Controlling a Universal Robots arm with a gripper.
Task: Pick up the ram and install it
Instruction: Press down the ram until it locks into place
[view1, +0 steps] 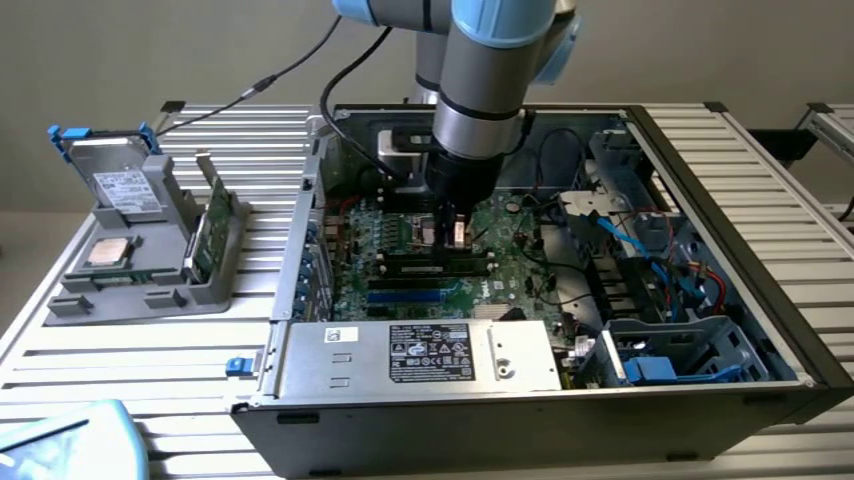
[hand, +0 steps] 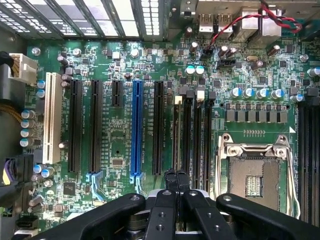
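As things stand: I'm down inside the case (view1: 747, 330), gripper (hand: 175, 176) right over the memory slots (hand: 200, 135) next to the CPU socket (hand: 255, 175).
Gripper: fingertips (hand: 170, 178) pinched together, no gap I can see between them. They're not nipping a board edge; can't tell if they're resting on it.
Ram: looks to me like the thin tan-green strip (hand: 176, 135) seen edge-on, sitting along the slot that runs straight out from my fingertips. Not 100% sure, it's very thin from this angle.
Spare stick: another green stick (view1: 214, 228) stands on edge in the grey holder (view1: 134, 290) outside the case, on the exterior view's left, well away from me.
Step in hand: seating the ram, I reckon.
How to do it right: stay square to the slot, push straight down, no twisting. Keep the force centred on the stick so both ends go in evenly and the end clips (hand: 176, 99) can snap shut.
Watch out for: the neighbouring slots are just beside this one, so any sideways drift lands me on the wrong one or leans the board over.
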